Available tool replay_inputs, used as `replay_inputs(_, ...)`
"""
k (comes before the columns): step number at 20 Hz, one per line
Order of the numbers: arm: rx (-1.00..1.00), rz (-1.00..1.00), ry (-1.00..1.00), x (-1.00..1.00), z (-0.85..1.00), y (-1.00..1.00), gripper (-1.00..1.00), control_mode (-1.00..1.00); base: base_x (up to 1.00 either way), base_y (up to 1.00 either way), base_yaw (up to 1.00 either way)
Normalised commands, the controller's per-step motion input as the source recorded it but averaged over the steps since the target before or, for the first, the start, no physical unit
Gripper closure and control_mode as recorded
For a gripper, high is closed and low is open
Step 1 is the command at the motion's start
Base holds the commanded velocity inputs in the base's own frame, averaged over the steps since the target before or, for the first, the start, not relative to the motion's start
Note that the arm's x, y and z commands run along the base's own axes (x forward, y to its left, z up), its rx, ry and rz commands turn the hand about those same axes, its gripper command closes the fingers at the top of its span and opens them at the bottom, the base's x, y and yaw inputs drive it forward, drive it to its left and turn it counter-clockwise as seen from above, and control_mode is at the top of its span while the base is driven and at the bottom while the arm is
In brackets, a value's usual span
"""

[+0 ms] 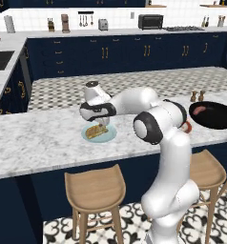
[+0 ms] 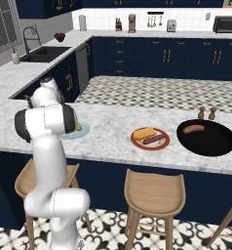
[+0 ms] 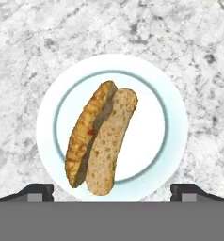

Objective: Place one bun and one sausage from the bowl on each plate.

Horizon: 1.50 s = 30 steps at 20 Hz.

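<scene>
A split bun (image 3: 102,139) lies on the light blue plate (image 3: 172,127), and my gripper (image 3: 112,192) hangs open just above it, with nothing between its fingertips (image 3: 36,192). From the left base the gripper (image 1: 102,123) stands over that plate (image 1: 107,137) and bun (image 1: 95,130). My arm half hides the blue plate (image 2: 82,131) from the right base. The red-rimmed plate (image 2: 163,145) carries a bun (image 2: 144,133) and a sausage (image 2: 153,139). One sausage (image 2: 193,129) rests in the black bowl (image 2: 210,144) at the right. The bowl (image 1: 215,119) and its sausage (image 1: 200,110) also appear from the left.
Two small shakers (image 2: 207,113) stand behind the bowl. Wooden stools (image 2: 154,195) line the near edge of the marble counter (image 2: 113,127). My own elbow (image 1: 153,126) hangs over the counter between the plates.
</scene>
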Motion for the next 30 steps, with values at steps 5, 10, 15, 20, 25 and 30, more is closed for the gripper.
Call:
replay_inputs(5,0.06,-0.07,-0.08,-1.0,1.0,-0.86,-1.0,-1.0,0.0,0.0,0.0)
replay_inputs(10,0.0,-0.08,0.0,-1.0,0.96,-0.91,-1.0,-1.0,0.0,0.0,0.0)
replay_inputs(15,-0.03,-0.11,0.06,-1.0,0.73,-0.67,-1.0,-1.0,0.0,0.0,0.0)
replay_inputs(20,-0.06,-0.11,0.04,-1.0,0.71,-0.54,-1.0,-1.0,0.0,0.0,0.0)
replay_inputs(25,-0.03,-0.05,-0.02,-0.6,0.34,-0.3,-1.0,1.0,-0.37,-0.37,-0.02)
replay_inputs(30,0.0,0.0,0.0,0.0,0.0,0.0,-1.0,1.0,-0.14,-1.0,-0.04)
